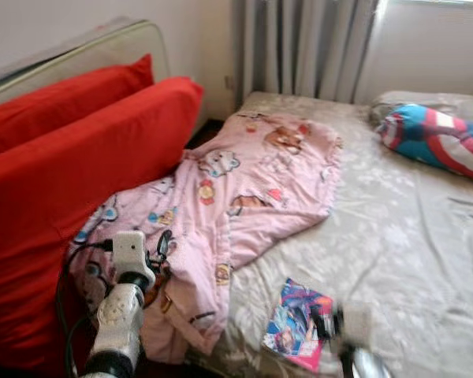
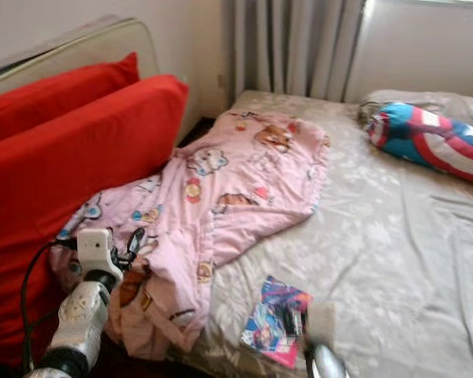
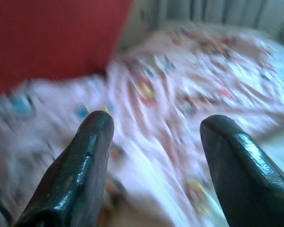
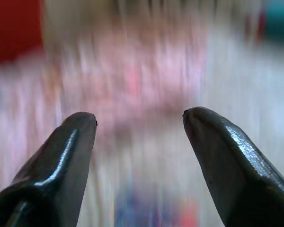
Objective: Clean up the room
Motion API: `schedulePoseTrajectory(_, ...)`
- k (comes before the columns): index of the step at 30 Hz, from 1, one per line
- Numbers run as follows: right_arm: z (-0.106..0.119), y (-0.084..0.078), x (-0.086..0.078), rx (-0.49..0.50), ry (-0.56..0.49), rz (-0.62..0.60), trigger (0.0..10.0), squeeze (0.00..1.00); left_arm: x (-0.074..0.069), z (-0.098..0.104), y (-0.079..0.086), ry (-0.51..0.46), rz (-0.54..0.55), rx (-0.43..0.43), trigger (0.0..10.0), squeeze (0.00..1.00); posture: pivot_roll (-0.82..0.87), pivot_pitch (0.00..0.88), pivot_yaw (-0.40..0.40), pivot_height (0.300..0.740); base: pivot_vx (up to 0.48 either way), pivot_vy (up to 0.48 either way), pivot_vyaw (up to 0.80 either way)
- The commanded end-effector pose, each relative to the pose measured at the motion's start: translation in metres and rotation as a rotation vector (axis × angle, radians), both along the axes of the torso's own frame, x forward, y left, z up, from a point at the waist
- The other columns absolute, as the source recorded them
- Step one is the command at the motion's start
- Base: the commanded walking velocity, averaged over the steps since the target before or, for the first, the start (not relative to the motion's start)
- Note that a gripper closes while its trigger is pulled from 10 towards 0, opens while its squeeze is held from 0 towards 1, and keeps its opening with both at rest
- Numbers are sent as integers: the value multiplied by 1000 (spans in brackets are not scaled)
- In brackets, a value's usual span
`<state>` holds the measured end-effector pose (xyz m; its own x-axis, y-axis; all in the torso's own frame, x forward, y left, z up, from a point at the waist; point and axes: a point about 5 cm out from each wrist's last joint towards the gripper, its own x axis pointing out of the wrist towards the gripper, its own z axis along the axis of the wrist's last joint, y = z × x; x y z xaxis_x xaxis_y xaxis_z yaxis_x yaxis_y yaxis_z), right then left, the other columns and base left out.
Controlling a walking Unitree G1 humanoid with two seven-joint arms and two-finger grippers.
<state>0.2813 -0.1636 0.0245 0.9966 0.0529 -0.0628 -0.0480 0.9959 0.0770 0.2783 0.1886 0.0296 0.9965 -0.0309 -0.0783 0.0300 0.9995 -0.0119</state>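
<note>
A wide bed (image 1: pixel 394 236) covered in a pale grey floral sheet takes up most of the room, its far end reaching grey curtains (image 1: pixel 299 47) and a plain light wall. Along the robot's left side two big red cushions (image 1: pixel 71 181) lean one behind the other against a padded headboard (image 1: pixel 87 49). One pink cartoon-print blanket (image 1: pixel 244 189) lies rumpled across the sheet, its near corner hanging over the bed's edge just beside the cushions. One bolster pillow (image 1: pixel 441 142) in blue, red and white stripes lies at the far right, well apart from the blanket. One colourful book (image 1: pixel 298 323) lies flat near the front edge, just right of the blanket. The left gripper (image 3: pixel 154 130) hovers over the blanket's near end with its fingers spread wide and nothing between them. The right gripper (image 4: pixel 139 118), blurred, sits above the book, likewise parted and empty.
</note>
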Motion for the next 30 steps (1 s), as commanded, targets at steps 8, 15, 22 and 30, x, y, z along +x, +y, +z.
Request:
schedulePoseTrajectory(8,-10,7,-19,7,2,38,10000,0,-25,10,14,-80,35,29,10000,0,-24,0,-41,740,0,0,0)
schedulePoseTrajectory(15,-7,13,-21,3,15,66,10000,0,-27,16,21,-84,73,31,10000,0,5,0,-63,740,0,0,0)
schedulePoseTrajectory(22,-1,16,-9,-1,7,59,10000,0,-21,26,23,-97,74,30,10000,0,43,0,-71,740,0,0,0)
schedulePoseTrajectory(30,15,2,-2,-27,-48,-31,10000,0,-15,31,15,-99,37,21,10000,0,-13,0,-59,740,0,0,0)
